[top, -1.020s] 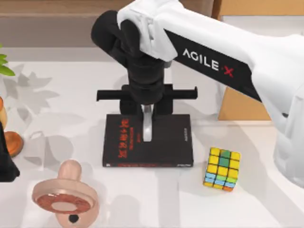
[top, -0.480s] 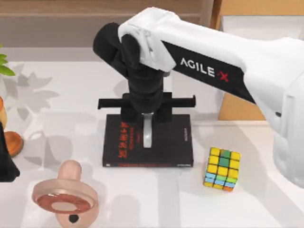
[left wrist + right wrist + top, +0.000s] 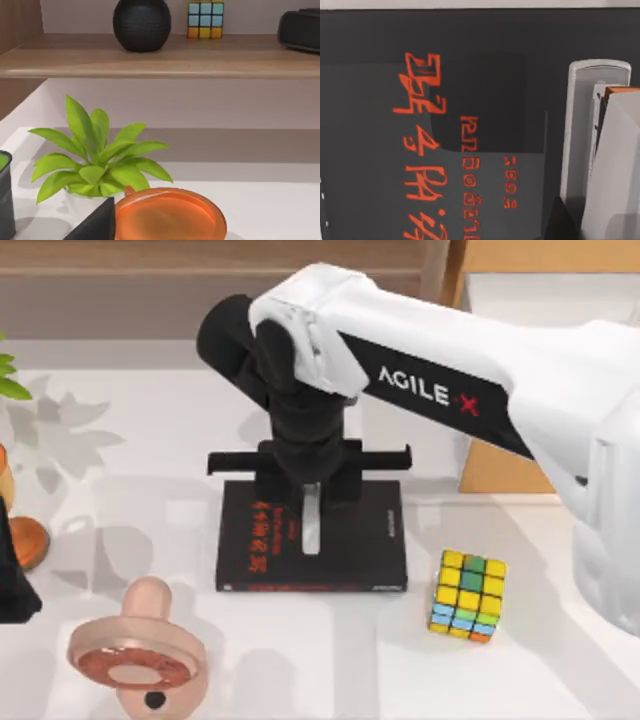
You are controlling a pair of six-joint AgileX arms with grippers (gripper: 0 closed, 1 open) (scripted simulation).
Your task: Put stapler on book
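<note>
You see your right arm (image 3: 470,390) reaching from the right side of the table across to the middle, with its black wrist hanging straight above the far edge of the book (image 3: 350,540). The right gripper (image 3: 309,490) is mostly hidden under this wrist in the top view, and I cannot tell if its fingers are apart or together, or if they touch the stapler.

The book is black with red characters on the cover and it lies flat near the middle of the table (image 3: 300,660), a little toward the near edge. The stapler (image 3: 311,525) is a slim pale grey bar, and it lies on the cover near the middle of the book, with its long side running from the far edge toward the near edge. In the right wrist view you see the stapler (image 3: 582,140) just beside the red characters of the book (image 3: 380,75), with a black part of the gripper very close next to it.

A multicoloured puzzle cube (image 3: 468,596) stands on the table, just beside the near right corner of the book but apart from it. A pink round object (image 3: 137,652) lies near the near left corner of the table.

Your left arm is parked at the left edge; its wrist view shows a green plant (image 3: 97,155), an orange dish (image 3: 170,215) and a shelf (image 3: 160,55) behind
</note>
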